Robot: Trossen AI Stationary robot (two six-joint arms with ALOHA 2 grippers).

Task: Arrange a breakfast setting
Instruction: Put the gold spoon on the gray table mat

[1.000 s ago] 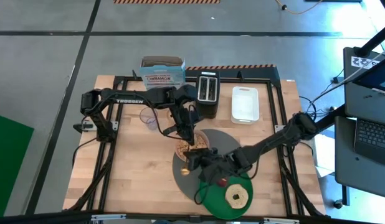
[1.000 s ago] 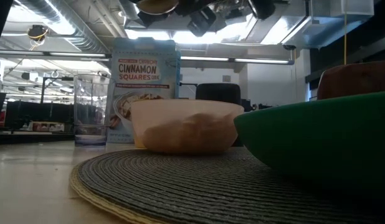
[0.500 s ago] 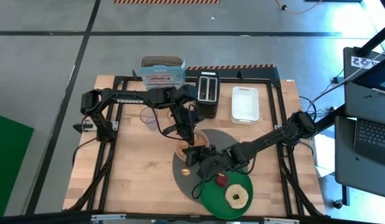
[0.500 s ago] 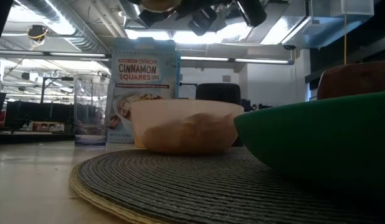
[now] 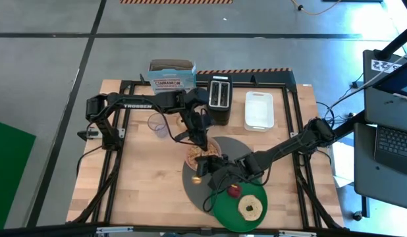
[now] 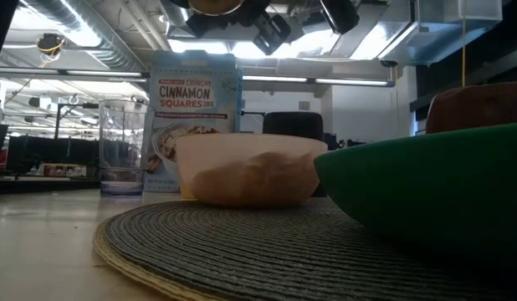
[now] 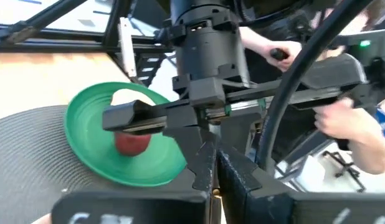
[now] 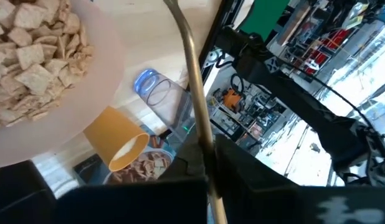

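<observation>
High view: right gripper (image 5: pixel 205 172) is reaching across woven grey placemat (image 5: pixel 190 184), fingers pinching slim metal spoon (image 8: pixel 191 68) beside translucent bowl (image 5: pixel 201 157). Left gripper (image 5: pixel 202 142), pressed together, is hovering over bowl. Glossy green plate (image 5: pixel 224 209) is overlapping the placemat's front edge.

Woven placemat (image 6: pixel 267 242), glossy plate (image 6: pixel 426 192)

Ceiling strip lights (image 6: pixel 325 81) are glaring hard in the low view, washing out the space above me. The green plate (image 6: pixel 426 192) is looming soft and out of focus up close, while the cereal box (image 6: pixel 194 109) is staying sharp. From overhead, light is falling evenly, casting only faint shadows on the table (image 5: pixel 144 178). My wrist pictures are smearing slightly.
</observation>
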